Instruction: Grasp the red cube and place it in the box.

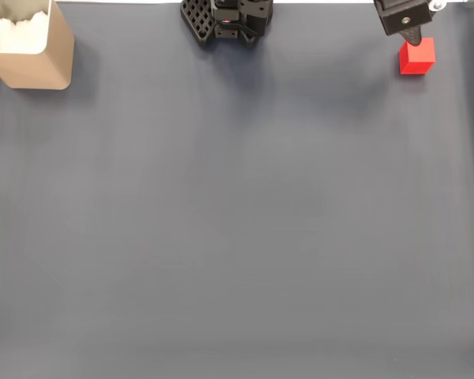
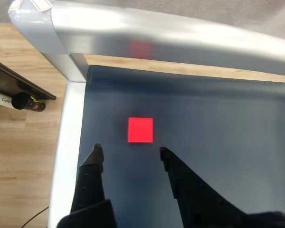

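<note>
Open claw (image 2: 129, 151) hovers over the cube (image 2: 140, 130) on the desk (image 1: 237, 237); grasp and carry to box (image 1: 31, 59) remain

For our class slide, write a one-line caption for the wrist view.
Open tool poised above a small bright red matte cube on the dark grey mat.

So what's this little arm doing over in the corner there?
It is going for the red cube. The gripper hangs open just short of the cube, one finger to each side, not touching it. The cube sits on the dark mat at the top right of the fixed view, while the box it belongs in stands at the top left.
</note>
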Controlling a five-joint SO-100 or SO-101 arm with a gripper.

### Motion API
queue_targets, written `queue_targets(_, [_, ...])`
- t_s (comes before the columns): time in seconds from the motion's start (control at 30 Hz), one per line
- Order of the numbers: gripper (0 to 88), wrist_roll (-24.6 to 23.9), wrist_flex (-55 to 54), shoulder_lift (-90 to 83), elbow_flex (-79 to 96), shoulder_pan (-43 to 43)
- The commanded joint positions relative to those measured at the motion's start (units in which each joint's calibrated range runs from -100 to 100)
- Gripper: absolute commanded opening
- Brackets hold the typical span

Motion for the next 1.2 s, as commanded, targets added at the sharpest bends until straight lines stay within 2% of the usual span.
queue_targets(0.0, [29.2, 0.5, -3.8, -0.4, -0.1, 1.2])
queue_targets(1.17, [29.9, 0.0, -18.5, 12.6, 5.2, 1.5])
